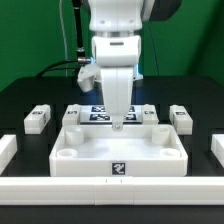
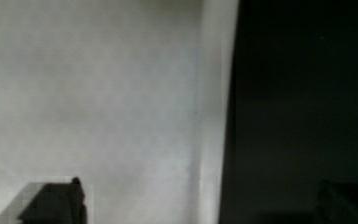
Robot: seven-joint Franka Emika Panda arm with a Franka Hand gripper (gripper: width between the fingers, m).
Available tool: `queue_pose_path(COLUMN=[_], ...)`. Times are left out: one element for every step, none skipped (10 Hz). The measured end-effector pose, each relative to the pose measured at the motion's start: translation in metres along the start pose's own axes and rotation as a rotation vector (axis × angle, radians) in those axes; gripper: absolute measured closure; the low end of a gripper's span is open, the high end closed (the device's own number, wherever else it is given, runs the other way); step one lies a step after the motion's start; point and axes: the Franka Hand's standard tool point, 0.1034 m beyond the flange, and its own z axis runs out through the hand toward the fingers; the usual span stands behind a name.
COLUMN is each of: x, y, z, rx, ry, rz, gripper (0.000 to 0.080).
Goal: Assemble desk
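The desk's white tabletop (image 1: 120, 150) lies in the middle of the black table, rim up, with a square tag on its near wall. My gripper (image 1: 118, 123) hangs straight down over its far rim. In the wrist view the jaws of the gripper (image 2: 197, 205) stand wide apart and open. One dark fingertip (image 2: 51, 200) is over a blurred white surface (image 2: 105, 100), the other over black table, so the white edge runs between them. Small white tagged legs (image 1: 38, 118) (image 1: 71, 116) lie to the exterior view's left of the tabletop, and two more (image 1: 150, 114) (image 1: 180, 117) to its right.
The marker board (image 1: 98, 112) lies flat just behind the tabletop, partly hidden by my arm. Long white border bars (image 1: 6, 150) (image 1: 217, 150) stand at both sides, and another (image 1: 110, 187) runs along the front. A green backdrop closes the rear.
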Motion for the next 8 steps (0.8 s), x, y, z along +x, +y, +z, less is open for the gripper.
queue_pose_path(x=[0.0013, 0.0004, 0.0003, 0.0003, 0.0003, 0.0003, 0.0003, 0.0003], y=[0.0, 0.0007, 0.0007, 0.0002, -0.0001, -0.0003, -0.0005, -0.0006], z=[0.0131, 0.0163, 0.0156, 0.0164, 0.0168, 0.017, 0.0173, 0.0175], rx=[0.001, -0.006, -0.005, -0.003, -0.002, -0.002, -0.001, -0.001], ry=[0.006, 0.008, 0.008, 0.008, 0.008, 0.008, 0.008, 0.008], rz=[0.002, 0.005, 0.005, 0.005, 0.005, 0.005, 0.005, 0.005], gripper=[0.015, 0.015, 0.015, 0.0244, 0.0244, 0.0445, 0.0595, 0.0726])
